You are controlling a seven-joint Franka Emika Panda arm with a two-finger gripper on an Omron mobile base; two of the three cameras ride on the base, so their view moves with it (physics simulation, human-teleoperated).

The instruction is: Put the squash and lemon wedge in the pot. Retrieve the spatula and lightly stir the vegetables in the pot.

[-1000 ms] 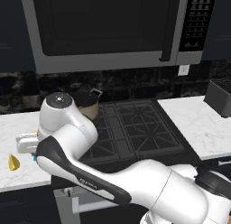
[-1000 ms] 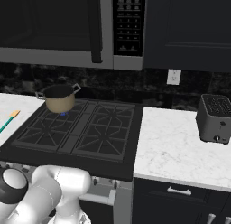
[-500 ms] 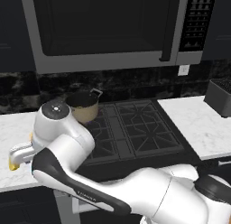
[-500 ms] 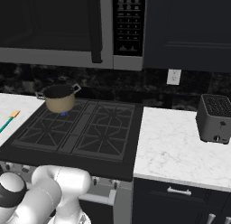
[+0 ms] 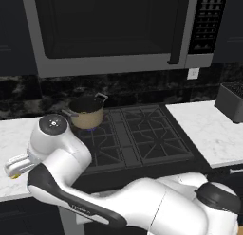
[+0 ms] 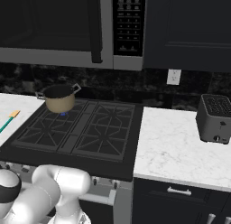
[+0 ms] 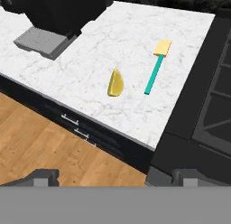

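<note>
Yellow lemon wedge [image 7: 116, 83] lies on the marble counter [image 7: 108, 42], left of the teal spatula [image 7: 155, 67]. Over the last second the arm has swung left toward them, the gripper [image 7: 115, 177] spread wide and empty. Pot [image 5: 87, 111] sits on the stove's back-left burner; pickup looks next.

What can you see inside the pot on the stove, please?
The pot stands on the back left burner, its inside dark. Its near wall hides the bottom in both base views, so whether the squash lies inside cannot be told.
</note>
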